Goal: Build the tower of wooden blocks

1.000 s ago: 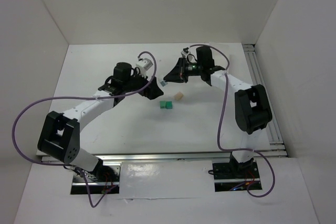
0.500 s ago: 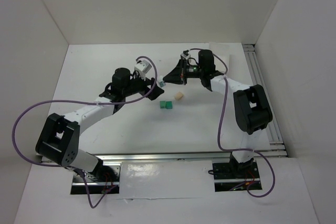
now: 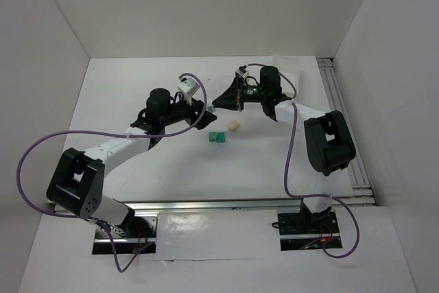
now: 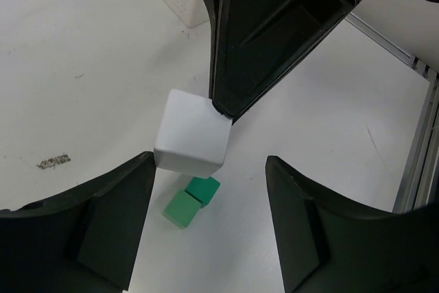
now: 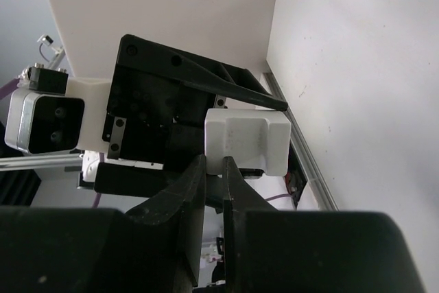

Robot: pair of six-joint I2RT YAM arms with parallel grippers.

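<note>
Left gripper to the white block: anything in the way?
Nothing visible. The white block hangs from the right gripper at its tip, in the open gap of the left gripper, touching neither of its fingers. The green blocks lie on the table, clear of it.

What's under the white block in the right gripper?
Two green cubes on the table, touching, just below the white block in the left wrist view. Whether it's straight above them is unclear; the table behind it is covered.

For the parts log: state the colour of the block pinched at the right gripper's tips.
White. The block shows best in the left wrist view.
</note>
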